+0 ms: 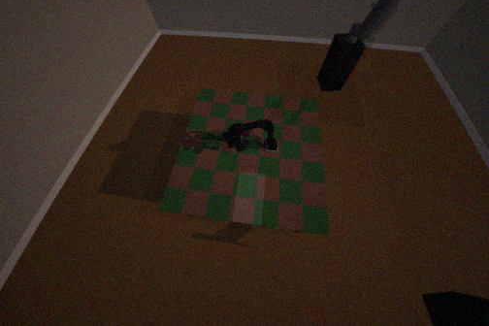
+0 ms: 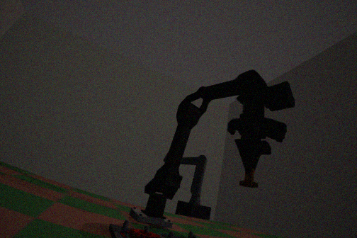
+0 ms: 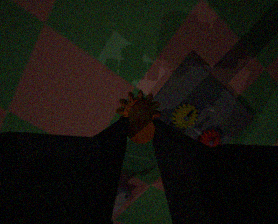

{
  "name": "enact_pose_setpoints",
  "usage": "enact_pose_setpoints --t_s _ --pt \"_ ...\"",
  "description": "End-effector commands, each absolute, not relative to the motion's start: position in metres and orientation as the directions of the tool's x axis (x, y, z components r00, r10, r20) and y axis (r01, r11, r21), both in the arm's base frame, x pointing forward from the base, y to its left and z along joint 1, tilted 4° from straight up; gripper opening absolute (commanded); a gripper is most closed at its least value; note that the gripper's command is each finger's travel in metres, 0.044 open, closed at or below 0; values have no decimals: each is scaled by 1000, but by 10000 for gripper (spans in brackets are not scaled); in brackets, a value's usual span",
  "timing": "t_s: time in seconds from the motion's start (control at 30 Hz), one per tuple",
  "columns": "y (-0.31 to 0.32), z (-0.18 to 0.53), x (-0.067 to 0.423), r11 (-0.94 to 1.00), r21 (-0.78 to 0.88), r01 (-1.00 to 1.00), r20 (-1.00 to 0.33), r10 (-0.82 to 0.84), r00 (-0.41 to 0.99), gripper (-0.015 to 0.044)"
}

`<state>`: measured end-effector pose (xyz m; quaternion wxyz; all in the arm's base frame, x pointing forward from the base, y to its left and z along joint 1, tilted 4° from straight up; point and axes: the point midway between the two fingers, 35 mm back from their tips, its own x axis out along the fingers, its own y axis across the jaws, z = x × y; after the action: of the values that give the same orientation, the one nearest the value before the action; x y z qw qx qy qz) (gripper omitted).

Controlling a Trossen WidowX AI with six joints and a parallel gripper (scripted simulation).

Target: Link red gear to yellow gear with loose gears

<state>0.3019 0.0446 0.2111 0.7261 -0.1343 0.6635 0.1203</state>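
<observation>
My gripper (image 2: 249, 175) (image 3: 140, 123) is shut on an orange-brown gear (image 2: 248, 184) (image 3: 135, 106), held by its hub with the toothed disc below the fingertips, high in the air. In the wrist view the grey board (image 3: 172, 93) lies below and to the right of the held gear. The yellow gear (image 3: 179, 119) with its black stripe and the red gear (image 3: 210, 138) sit on the board, the red one nearer the right finger. The pegs are too dark to make out, and I cannot clearly tell any other loose gear.
The table top (image 1: 247, 185) has a green and pink checker pattern. A small greyish thing (image 3: 123, 194) shows between the fingers in the wrist view, too dark to name. Another arm on a dark block (image 1: 341, 62) (image 2: 193, 210) stands in the background. Deep shadows cross the board.
</observation>
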Motion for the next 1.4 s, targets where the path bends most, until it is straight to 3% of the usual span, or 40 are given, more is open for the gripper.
enact_pose_setpoints --t_s 0.0,1.37 --pt "43 214 301 934 -34 -356 -996 -3 89 0" --pt "-47 167 304 934 -40 -356 -996 -10 87 0"
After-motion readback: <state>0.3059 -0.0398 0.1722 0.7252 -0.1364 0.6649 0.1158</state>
